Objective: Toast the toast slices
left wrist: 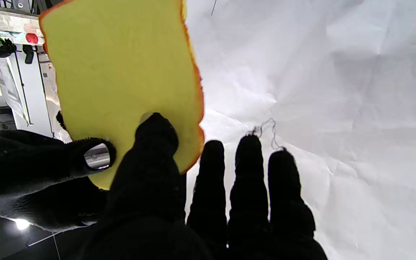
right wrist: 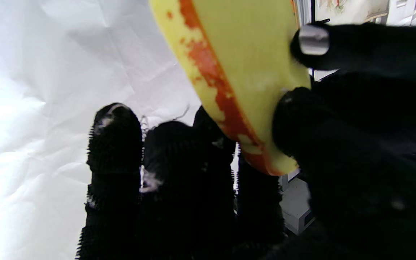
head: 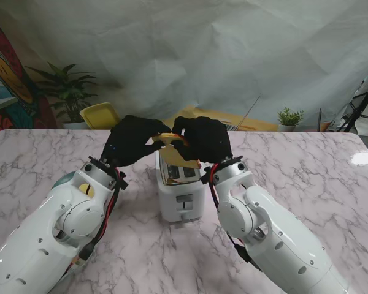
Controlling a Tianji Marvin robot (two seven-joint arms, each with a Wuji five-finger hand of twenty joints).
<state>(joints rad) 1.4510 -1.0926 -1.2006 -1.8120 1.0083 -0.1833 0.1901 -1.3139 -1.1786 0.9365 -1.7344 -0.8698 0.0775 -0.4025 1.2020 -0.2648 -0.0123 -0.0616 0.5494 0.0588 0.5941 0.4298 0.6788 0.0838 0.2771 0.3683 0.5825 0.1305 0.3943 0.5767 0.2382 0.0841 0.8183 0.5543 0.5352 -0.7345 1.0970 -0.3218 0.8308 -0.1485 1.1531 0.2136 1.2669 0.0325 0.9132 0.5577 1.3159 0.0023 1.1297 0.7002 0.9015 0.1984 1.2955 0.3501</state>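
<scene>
toast slice (head: 169, 138) is up in the air, right over the toaster (head: 181, 187), pinched between both gloved hands. in the stand view its edge with the orange crust shows between the two black gloves and its yellow face hangs below them; it stands roughly upright, not in a slot.

left hand (head: 130, 142) grasps the slice: in the left wrist view the thumb and one finger press on the yellow face of the slice (left wrist: 121, 72), the other three fingers (left wrist: 246, 180) stand straight and free of it. right hand (head: 203, 139) also grasps it: in the right wrist view the slice (right wrist: 244, 65) shows its orange crust rim, clamped between thumb and a finger, remaining fingers (right wrist: 116, 144) extended beside it and not touching.

toaster is white with a shiny metal top, standing on the marble table (head: 306, 177) between the two forearms, lever side toward me. two slots visible on top; can't tell whether anything is inside them.

farther from me, past the table edge: yellow chair (head: 100, 115) on the left, a leafy plant (head: 66, 86) beside it, a small potted plant (head: 289, 117) on the right, white sheet backdrop (head: 233, 49) behind.
</scene>
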